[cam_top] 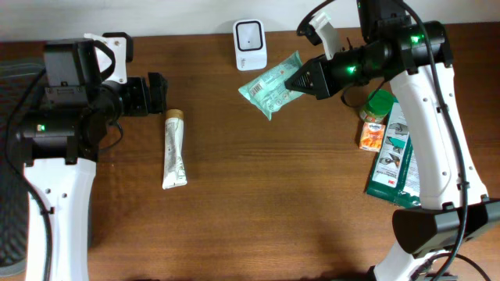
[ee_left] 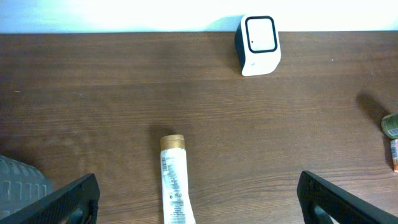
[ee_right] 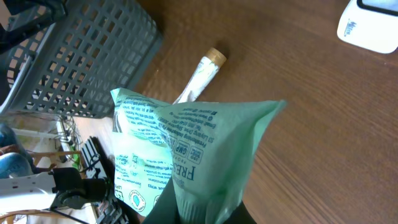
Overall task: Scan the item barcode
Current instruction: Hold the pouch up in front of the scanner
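Observation:
A pale green pouch [cam_top: 269, 84] hangs in the air just right of the white scanner [cam_top: 250, 45], which stands at the table's back edge. My right gripper [cam_top: 301, 81] is shut on the pouch's right end. In the right wrist view the pouch [ee_right: 186, 149] fills the middle, its printed side toward the camera, and it hides the gripper's [ee_right: 205, 214] fingers. My left gripper [cam_top: 156, 95] is open at the left, over the capped end of a white tube [cam_top: 174, 148] lying on the table. Its fingers [ee_left: 68, 202] stand wide apart either side of the tube [ee_left: 174, 186].
An orange bottle with a green cap [cam_top: 376, 121] and a flat green packet [cam_top: 398, 156] lie under the right arm. A grey mesh basket [ee_right: 81, 56] sits off the table's left side.

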Tool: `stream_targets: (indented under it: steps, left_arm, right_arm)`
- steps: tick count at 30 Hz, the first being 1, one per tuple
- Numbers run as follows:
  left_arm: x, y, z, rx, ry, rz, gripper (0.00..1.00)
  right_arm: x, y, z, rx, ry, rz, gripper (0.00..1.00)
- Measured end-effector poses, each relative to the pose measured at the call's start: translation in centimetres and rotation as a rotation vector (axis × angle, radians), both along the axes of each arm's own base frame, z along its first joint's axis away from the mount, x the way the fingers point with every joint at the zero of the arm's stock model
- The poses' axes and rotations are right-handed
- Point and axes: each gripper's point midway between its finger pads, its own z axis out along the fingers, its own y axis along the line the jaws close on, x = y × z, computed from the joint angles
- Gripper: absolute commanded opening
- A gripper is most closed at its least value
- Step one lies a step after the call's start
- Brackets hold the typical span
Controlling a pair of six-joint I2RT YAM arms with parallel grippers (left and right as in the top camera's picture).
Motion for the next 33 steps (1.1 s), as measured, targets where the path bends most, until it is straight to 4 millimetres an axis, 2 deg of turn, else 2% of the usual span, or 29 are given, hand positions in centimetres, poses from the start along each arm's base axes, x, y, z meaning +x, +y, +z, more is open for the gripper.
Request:
stream_targets:
  steps: [4,8,11,14,16,21,25,32,33]
  left_arm:
    - [0.0,0.0,0.0,0.000,0.000,0.000,0.99]
    - [0.0,0.0,0.0,0.000,0.000,0.000,0.99]
    - [0.0,0.0,0.0,0.000,0.000,0.000,0.99]
    - [0.0,0.0,0.0,0.000,0.000,0.000,0.99]
    - [0.0,0.0,0.0,0.000,0.000,0.000,0.99]
    - [0.0,0.0,0.0,0.000,0.000,0.000,0.99]
    - [0.0,0.0,0.0,0.000,0.000,0.000,0.99]
    - [0.0,0.0,0.0,0.000,0.000,0.000,0.99]
    - [0.0,0.0,0.0,0.000,0.001,0.000,0.99]
  right_arm:
    - [0.5,-0.3,-0.2,-0.025,-0.005,-0.029,0.04]
    - [3.8,-1.1,-1.4,-0.209,-0.107,-0.180,0.04]
    - [6.9,0.1,-2.2,-0.411,-0.268,-0.284,0.04]
    - [9.8,1.3,-3.4,-0.520,-0.381,-0.324,0.06]
    - [12.6,2.2,-4.9,-0.588,-0.469,-0.317,0.09]
    - [19.3,3.2,-8.5,-0.699,-0.681,-0.269,0.08]
    - [23.4,3.6,-8.9,-0.757,-0.876,-0.231,0.06]
    - [27.0,4.0,-10.2,-0.930,-1.110,-0.121,0.04]
    - [27.5,4.1,-10.9,-0.941,-1.127,-0.123,0.04]
